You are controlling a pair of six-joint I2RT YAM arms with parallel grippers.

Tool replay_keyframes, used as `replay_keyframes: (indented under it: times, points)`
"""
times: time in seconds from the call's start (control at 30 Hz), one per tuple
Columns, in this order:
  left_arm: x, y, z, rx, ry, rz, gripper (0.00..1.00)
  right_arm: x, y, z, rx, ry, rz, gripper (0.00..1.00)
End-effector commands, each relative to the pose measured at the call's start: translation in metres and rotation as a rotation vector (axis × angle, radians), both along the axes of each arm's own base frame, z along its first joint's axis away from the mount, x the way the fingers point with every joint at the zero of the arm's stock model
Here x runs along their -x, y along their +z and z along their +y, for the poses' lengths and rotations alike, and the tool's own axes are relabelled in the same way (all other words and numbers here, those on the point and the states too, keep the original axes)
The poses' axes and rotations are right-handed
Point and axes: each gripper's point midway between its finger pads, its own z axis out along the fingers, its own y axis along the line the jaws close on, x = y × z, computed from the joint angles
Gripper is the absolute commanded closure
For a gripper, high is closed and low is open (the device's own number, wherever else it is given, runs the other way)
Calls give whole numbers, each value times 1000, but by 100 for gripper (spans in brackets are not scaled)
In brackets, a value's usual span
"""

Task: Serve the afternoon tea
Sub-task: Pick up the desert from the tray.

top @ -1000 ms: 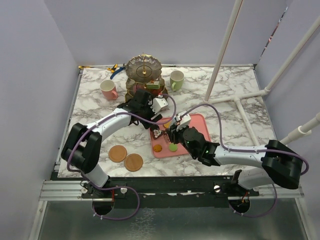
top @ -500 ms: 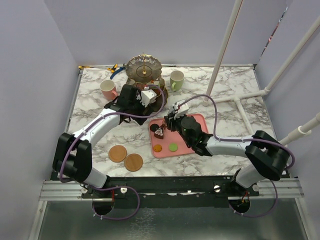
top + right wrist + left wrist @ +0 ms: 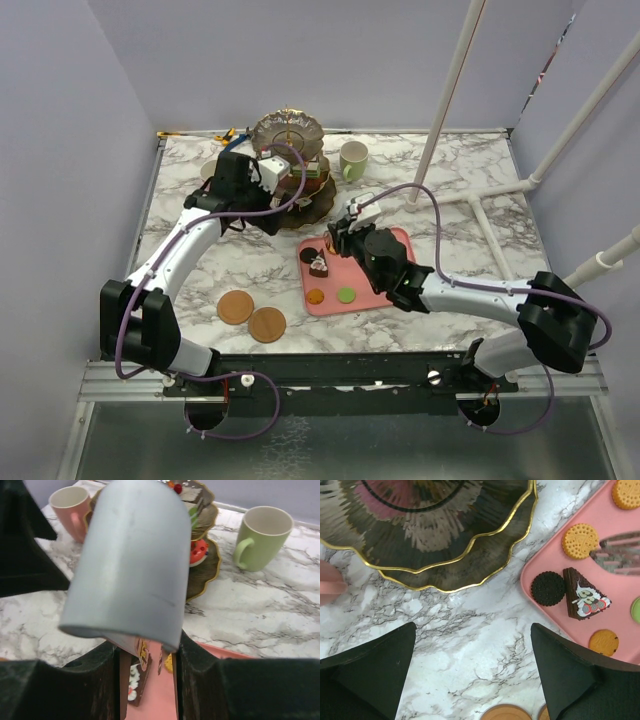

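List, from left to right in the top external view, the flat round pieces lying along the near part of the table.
brown coaster → second brown coaster → orange cookie → green cookie. The two cookies lie on the pink tray; the coasters lie on the marble beside it.

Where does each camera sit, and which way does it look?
Top camera: high behind the arms, looking down at the table; left arm and right arm show.
Left wrist camera: looking down at the stand and pink tray; fingers of the left hand show.
Right wrist camera: low, looking across at the green mug and pink mug; fingers of the right hand show.
Shared: both wrist views see the stand.
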Motion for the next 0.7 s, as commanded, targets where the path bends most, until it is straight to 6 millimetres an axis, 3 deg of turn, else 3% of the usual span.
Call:
replay_keyframes:
  times: [0.0,0.27,0.67]
  points:
    - [-1,22,8,76,44,5,1,15,11,17,8,-18,-8,77]
    - [-15,39,19,105,80,-23,1,25,5,49,55,-57,-45,71]
    - [-19,47,27,127,83,-33,1,23,3,51,120,-88,-87,58]
